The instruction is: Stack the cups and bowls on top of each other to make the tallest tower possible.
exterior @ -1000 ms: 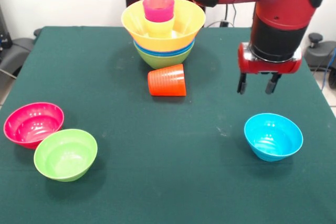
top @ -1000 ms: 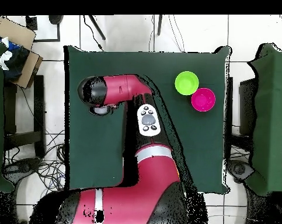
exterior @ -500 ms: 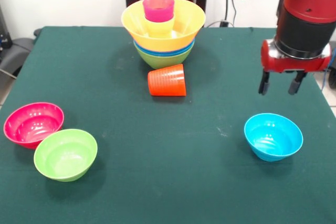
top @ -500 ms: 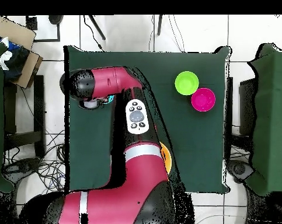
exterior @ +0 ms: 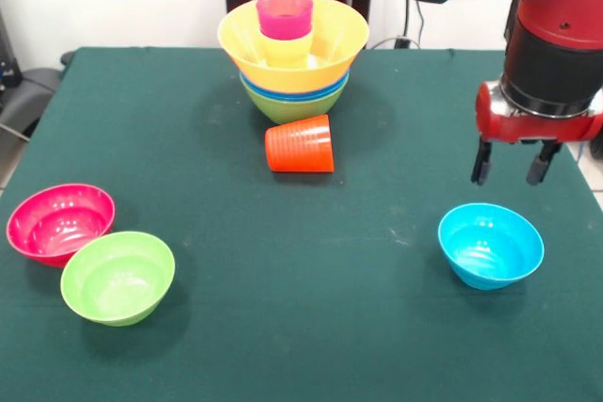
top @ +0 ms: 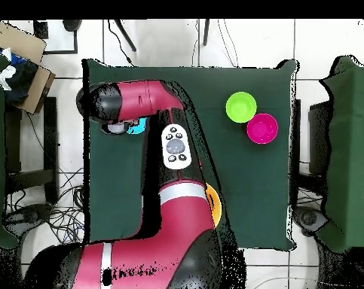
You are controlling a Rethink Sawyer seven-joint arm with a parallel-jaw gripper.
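Observation:
The tower (exterior: 293, 54) stands at the back centre: a green bowl lowest, blue rims above it, then the wide orange-yellow bowl (exterior: 330, 40). Inside that bowl sits a yellow cup (exterior: 285, 50) with a magenta cup (exterior: 285, 14) on top. A ribbed orange-red cup (exterior: 301, 144) lies on its side just in front of the tower. My gripper (exterior: 510, 163) hangs open and empty, a little above and behind the light-blue bowl (exterior: 490, 245). At the left, a pink-red bowl (exterior: 59, 222) touches a small green bowl (exterior: 118, 277). In the overhead view my arm (top: 151, 105) hides the gripper and most of the tower.
The dark green table (exterior: 283, 327) ends close to the right of the light-blue bowl. In the overhead view the green bowl (top: 241, 107) and pink-red bowl (top: 262, 129) sit near one table edge, and a cardboard box (top: 19, 56) lies beyond the table.
My gripper has moved right in the front view and come down slightly, ending over the far side of the light-blue bowl. The cups and bowls have not moved.

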